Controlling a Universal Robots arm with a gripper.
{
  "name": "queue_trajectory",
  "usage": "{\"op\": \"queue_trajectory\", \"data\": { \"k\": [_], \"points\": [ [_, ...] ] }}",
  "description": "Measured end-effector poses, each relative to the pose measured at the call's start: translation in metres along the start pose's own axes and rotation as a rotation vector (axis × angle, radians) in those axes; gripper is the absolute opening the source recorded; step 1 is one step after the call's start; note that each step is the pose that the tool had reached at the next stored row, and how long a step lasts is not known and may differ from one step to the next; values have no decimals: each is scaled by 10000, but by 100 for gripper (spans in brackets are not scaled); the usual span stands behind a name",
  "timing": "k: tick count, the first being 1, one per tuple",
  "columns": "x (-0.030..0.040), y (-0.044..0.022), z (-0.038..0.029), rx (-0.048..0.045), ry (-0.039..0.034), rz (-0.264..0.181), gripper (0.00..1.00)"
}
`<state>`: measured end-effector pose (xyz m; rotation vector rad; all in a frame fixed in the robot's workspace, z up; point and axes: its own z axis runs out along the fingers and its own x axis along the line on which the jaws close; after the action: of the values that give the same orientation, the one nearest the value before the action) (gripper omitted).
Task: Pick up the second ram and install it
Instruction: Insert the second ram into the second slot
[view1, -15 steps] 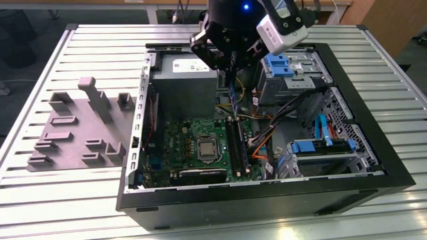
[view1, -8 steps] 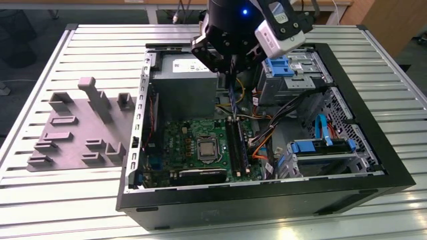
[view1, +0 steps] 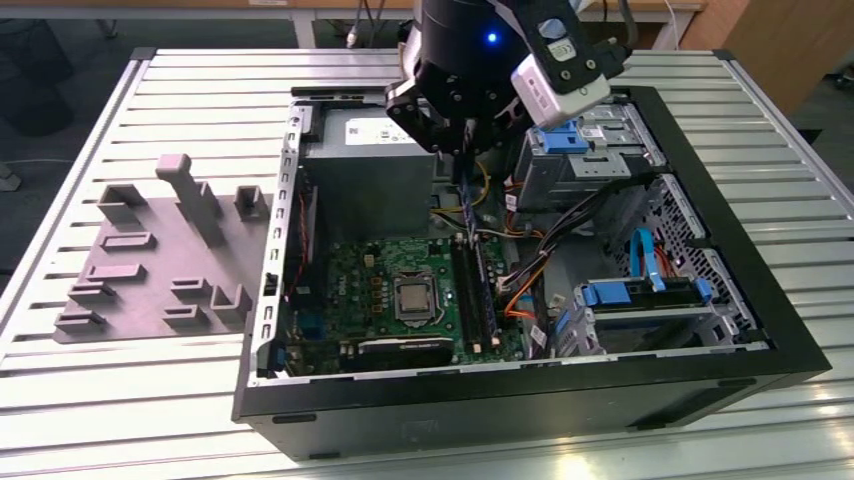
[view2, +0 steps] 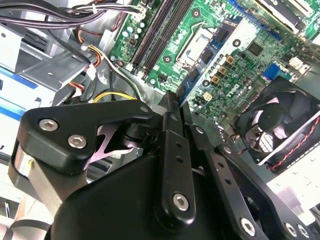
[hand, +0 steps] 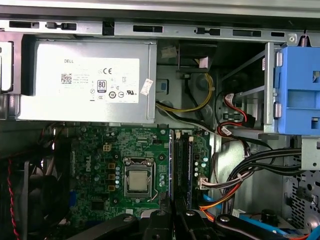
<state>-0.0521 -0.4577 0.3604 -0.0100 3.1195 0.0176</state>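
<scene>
Inside the open computer case (view1: 787, 330) on the slatted table (view1: 147, 410), I hang over the green motherboard (view1: 360, 280), near the grey power supply (view1: 367, 165). My gripper (view1: 461, 150) points down above the long black memory slots (view1: 470, 290). In the second wrist view my fingers (view2: 172, 145) are pressed close together on a thin dark edge, apparently the second ram (view1: 463, 195); I cannot tell more of it. A grey fixture tray (view1: 147, 260) lies beside the case, at the exterior view's left.

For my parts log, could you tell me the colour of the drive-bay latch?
Blue plastic latch, clearest in the first wrist view.
</scene>
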Motion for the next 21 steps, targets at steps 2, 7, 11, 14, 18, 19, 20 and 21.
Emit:
{"op": "queue_trajectory", "data": {
  "k": [2, 7, 11, 14, 18, 19, 20, 21],
  "points": [
    [-1, 0, 1, 0, -1, 1, 14],
    [-1, 0, 1, 4, -1, 1, 14],
    [1, 1, 7, 4, -1, 2, 14],
    [-14, 0, 39, 4, 4, 2, 14],
    [-43, -1, 105, 5, 9, -5, 14],
    [-43, -2, 123, 4, 14, -39, 14],
    [-42, -3, 141, 2, 18, -120, 14],
    [-42, -3, 159, -1, 23, -239, 14]
  ]
}}
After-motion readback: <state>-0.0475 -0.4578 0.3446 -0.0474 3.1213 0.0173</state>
